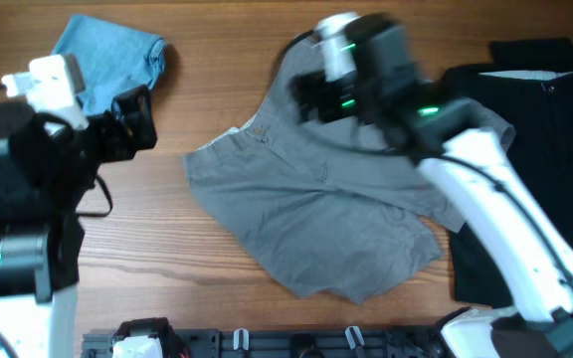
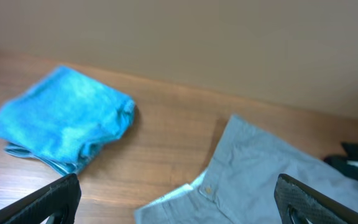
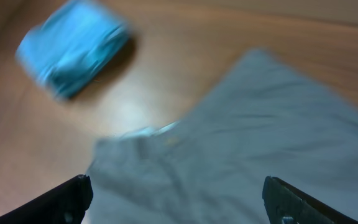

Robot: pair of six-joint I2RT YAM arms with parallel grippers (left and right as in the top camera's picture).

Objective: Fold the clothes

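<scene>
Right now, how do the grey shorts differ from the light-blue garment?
The grey shorts lie spread out and rumpled; the light-blue garment sits bundled compactly at the far left. The grey shorts cover far more area than the light-blue garment. Both rest on the wooden table, ungripped.

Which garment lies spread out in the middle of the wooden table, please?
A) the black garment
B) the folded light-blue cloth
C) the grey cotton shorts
C: the grey cotton shorts lie open in the middle; the folded light-blue cloth sits far left, the black garment right.
</scene>
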